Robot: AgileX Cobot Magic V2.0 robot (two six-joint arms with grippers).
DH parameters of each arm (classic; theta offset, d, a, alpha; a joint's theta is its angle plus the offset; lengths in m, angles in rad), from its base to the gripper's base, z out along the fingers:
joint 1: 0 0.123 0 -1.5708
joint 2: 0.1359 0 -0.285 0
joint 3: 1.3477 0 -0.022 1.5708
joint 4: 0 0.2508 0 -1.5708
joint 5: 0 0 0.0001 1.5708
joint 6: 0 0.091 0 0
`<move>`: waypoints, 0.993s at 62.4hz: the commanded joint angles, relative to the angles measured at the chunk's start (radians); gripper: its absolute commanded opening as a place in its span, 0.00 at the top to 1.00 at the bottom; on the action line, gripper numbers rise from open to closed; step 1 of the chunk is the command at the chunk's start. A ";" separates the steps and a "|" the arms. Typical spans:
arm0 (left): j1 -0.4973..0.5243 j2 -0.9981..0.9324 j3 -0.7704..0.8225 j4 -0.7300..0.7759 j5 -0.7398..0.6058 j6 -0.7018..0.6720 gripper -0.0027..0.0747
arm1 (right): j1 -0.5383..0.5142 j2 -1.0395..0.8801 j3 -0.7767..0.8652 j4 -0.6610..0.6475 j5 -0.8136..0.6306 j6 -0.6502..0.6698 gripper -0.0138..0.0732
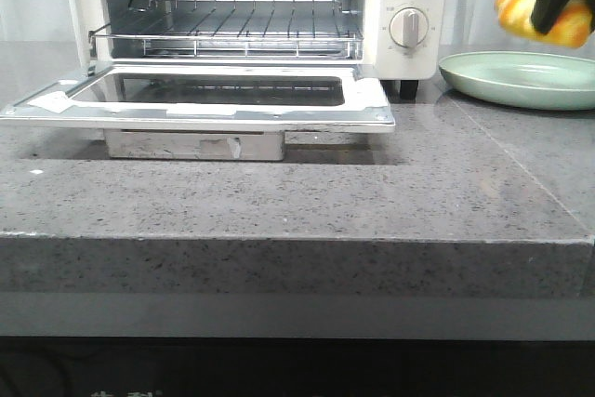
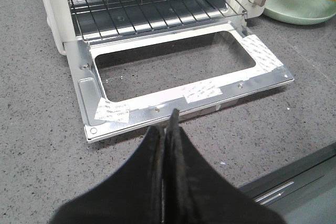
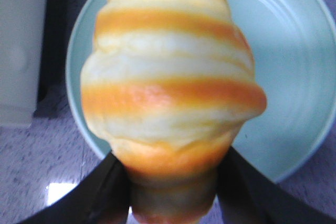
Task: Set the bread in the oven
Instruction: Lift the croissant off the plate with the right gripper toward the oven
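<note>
- Your right gripper [image 3: 170, 182] has its jaws clamped on the narrow end of the bread [image 3: 170, 77], which hangs in the air just above the plate [image 1: 521, 81], to the right of the oven [image 1: 400, 6]. Most of the roll sticks out past the jaws, so a quick swing could make it pivot or slip out.
- The bread looks glossy and smooth; judge the hold as less secure than it looks, and avoid jerks.
- The oven's side wall with the dials [image 1: 409, 27] stands between the bread and the opening. Cut straight across and you may knock the roll against that wall.
- The door [image 1: 200, 104] lies open and flat, jutting toward you. Come in too low and the roll or the jaws may catch its front edge.
- The rack [image 1: 228, 30] sits a little above the door; release too far forward and the bread may land on the glass instead.
- Your left gripper [image 2: 167, 145], jaws together and holding nothing, hovers over the surface [image 1: 279, 202] just in front of the door. It could get in the right arm's way.
</note>
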 commanded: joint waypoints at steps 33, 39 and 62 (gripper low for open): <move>0.001 -0.002 -0.030 -0.002 -0.079 -0.004 0.99 | 0.004 -0.573 0.388 0.112 -0.024 -0.025 0.65; 0.001 -0.002 -0.030 -0.002 -0.079 -0.004 0.99 | 0.042 -0.629 0.424 0.125 -0.024 -0.034 0.65; 0.001 -0.002 -0.030 -0.002 -0.079 -0.004 0.99 | 0.396 -0.626 0.432 0.158 -0.076 -0.002 0.65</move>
